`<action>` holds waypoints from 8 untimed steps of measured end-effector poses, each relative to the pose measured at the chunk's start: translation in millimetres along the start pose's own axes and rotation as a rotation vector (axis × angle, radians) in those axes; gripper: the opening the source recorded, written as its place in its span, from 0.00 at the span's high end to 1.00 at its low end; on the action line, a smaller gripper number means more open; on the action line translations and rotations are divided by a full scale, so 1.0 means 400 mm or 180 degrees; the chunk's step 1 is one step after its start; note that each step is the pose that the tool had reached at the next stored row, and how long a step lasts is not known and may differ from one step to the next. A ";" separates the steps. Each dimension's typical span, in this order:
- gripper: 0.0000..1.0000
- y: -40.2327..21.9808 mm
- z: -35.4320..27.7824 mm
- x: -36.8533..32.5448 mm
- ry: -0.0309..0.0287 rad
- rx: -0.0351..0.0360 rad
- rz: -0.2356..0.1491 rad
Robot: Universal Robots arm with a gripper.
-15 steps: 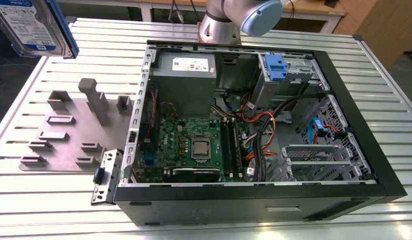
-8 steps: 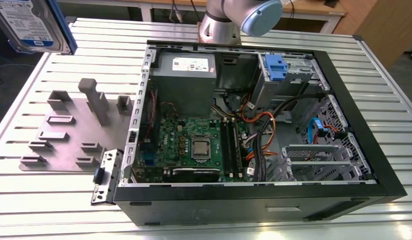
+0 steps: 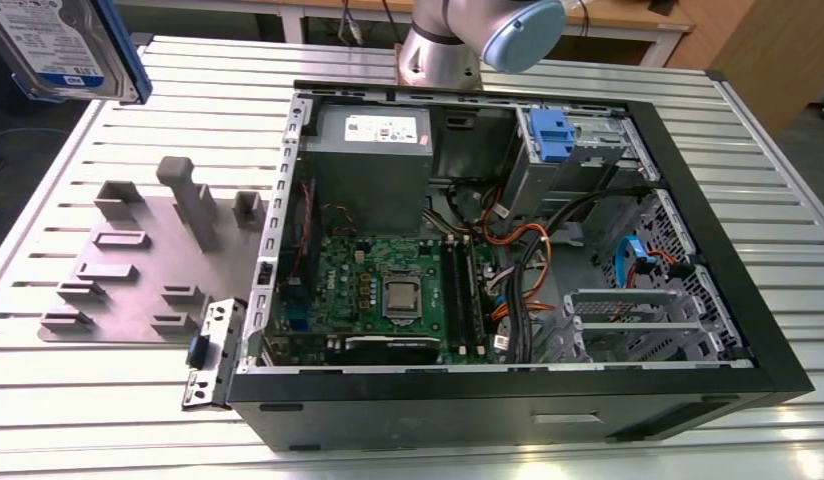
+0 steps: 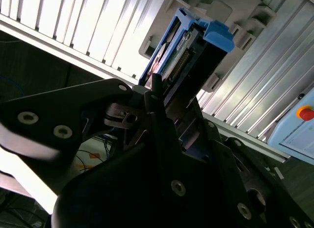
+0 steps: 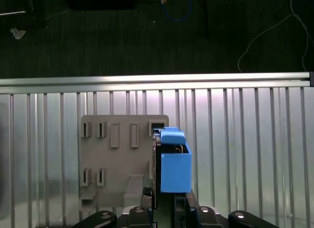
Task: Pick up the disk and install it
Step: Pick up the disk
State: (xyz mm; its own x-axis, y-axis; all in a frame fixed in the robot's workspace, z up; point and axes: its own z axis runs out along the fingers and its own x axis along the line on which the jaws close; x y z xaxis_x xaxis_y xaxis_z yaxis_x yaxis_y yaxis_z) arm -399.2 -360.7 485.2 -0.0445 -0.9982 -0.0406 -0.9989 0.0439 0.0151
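Note:
The disk (image 3: 63, 48), a silver hard drive with a blue-and-white label in a blue caddy frame, hangs in the air at the exterior view's upper left, above the table's corner. In both wrist views my gripper (image 5: 166, 206) is shut on it. The blue frame (image 5: 174, 162) sticks out from between the black fingers (image 4: 156, 93), edge-on, with the drive's connector end (image 4: 179, 54) showing. Below the held disk lies the grey fixture plate (image 5: 117, 154) on the slatted table.
An open computer case (image 3: 732, 300) lies on the slatted aluminium table (image 3: 786, 200), with the motherboard (image 3: 385, 290), a grey power supply (image 3: 372, 135), a blue-handled caddy (image 3: 552, 135) and a metal drive cage (image 3: 639, 320). The fixture plate (image 3: 145, 260) with upright pegs lies to its left. The arm's base (image 3: 446, 45) stands behind.

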 end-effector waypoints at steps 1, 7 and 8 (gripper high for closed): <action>0.65 0.000 0.000 0.000 0.0000 0.0000 0.0000; 0.65 0.000 0.000 0.000 0.0000 0.0000 0.0000; 0.65 0.000 0.000 0.000 0.0000 0.0000 0.0000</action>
State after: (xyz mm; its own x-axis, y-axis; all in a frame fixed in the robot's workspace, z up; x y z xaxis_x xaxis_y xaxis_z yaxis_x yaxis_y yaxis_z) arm -399.2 -360.7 485.3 -0.0445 -0.9982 -0.0406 -0.9989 0.0439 0.0151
